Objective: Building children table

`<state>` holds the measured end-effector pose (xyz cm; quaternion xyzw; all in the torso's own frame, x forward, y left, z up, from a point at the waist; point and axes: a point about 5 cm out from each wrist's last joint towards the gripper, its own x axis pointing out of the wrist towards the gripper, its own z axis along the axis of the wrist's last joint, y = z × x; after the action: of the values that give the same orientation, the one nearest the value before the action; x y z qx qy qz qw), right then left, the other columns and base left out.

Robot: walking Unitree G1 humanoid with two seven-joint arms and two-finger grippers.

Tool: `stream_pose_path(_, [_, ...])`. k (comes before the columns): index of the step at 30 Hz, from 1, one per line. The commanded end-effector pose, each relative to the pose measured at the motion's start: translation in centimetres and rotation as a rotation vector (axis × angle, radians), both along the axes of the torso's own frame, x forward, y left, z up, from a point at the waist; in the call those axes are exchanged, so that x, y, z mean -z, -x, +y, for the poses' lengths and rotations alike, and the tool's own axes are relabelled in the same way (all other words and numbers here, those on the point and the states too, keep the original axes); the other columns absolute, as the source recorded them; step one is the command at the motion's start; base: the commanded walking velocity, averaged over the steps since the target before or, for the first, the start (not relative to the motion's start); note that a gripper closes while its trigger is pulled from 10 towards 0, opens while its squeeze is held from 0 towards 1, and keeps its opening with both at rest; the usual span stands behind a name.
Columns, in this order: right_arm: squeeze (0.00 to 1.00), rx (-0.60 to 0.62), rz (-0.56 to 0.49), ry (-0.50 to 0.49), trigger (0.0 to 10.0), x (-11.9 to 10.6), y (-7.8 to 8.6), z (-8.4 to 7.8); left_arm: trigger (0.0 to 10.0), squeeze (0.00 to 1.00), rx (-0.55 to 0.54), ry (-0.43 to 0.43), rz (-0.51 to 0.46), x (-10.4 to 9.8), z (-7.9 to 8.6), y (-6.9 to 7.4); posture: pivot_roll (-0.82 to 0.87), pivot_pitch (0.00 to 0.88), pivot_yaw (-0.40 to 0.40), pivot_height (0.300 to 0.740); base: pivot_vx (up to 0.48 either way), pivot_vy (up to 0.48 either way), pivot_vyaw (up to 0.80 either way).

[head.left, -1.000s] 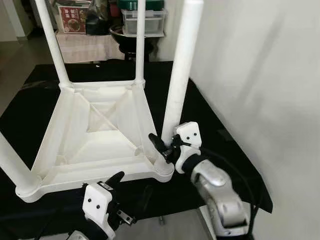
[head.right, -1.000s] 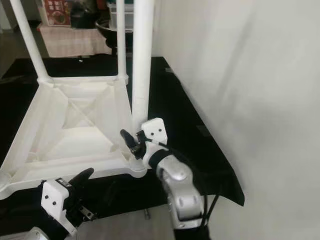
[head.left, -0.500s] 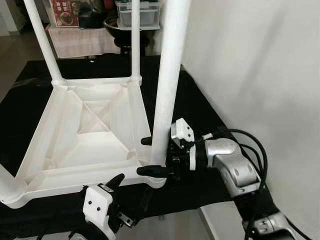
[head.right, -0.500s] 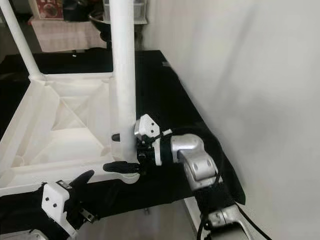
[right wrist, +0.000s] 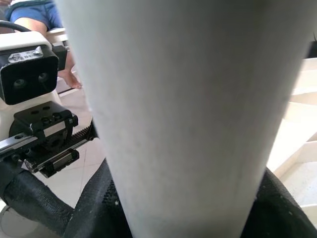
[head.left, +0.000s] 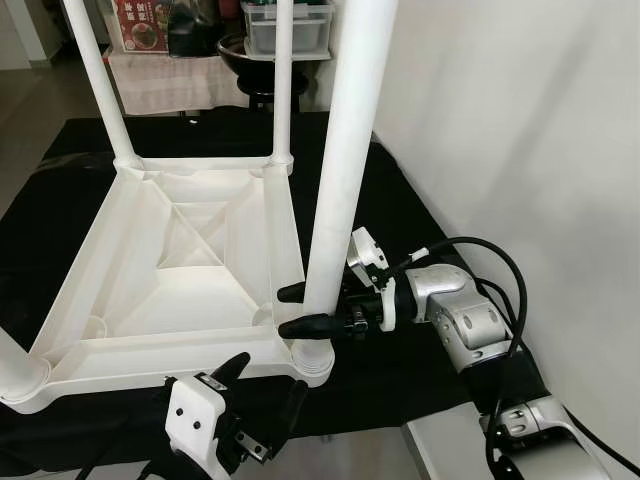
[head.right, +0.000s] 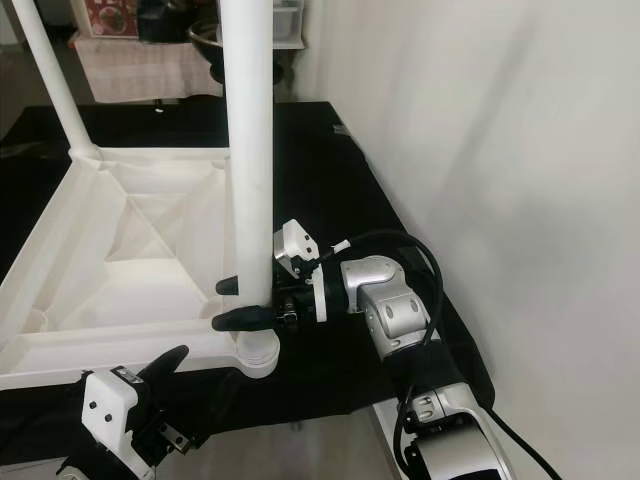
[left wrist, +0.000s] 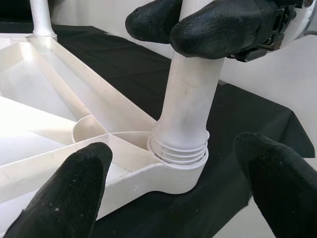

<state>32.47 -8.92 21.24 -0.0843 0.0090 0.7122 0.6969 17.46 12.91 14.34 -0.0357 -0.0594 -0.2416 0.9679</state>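
A: What has changed in the last second?

B: The right tool has swung round from gripping end-on to lying level, and its black fingers now clasp the near leg just above the corner socket.

A: And the table itself?

B: The white plastic table lies upside down on the black worktop, legs pointing up. The gripped leg's long axis stands near upright, leaning a little.

A: How will it handle?

B: Probably light, stiff and smooth, so it may slip when twisted. Low by the threaded collar seems the best hold.

A: The other arm?

B: The left tool hovers below the table's near edge, fingers spread, holding nothing.
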Motion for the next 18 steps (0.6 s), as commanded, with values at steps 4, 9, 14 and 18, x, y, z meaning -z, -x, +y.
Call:
stream_pose_path(4, [0.0,0.269,0.061,-0.036,0.0,2.3,1.2,-1.8,10.0,0.0,0.003,0.007,0.006,0.0,-0.1,0.0,0.04,0.14,-0.088,0.74,0.0,0.0,0.0])
stream_pose_path(9, [0.0,0.388,0.112,-0.017,0.0,3.9,4.1,-2.5,10.0,0.0,0.001,0.008,0.003,0.0,0.1,-0.2,0.02,0.139,-0.083,0.74,0.0,0.0,0.0])
stream_pose_path(14, [0.0,1.052,0.058,0.007,0.0,4.7,2.7,-3.6,10.0,0.0,-0.001,0.005,0.003,0.0,0.3,-0.3,0.0,0.135,-0.075,0.74,0.0,0.0,0.0])
stream_pose_path(18, [0.0,1.316,-0.008,-0.013,0.0,4.9,2.3,-3.0,10.0,0.0,-0.004,0.001,-0.001,0.1,0.3,-0.6,0.01,0.121,-0.083,0.74,0.0,0.0,0.0])
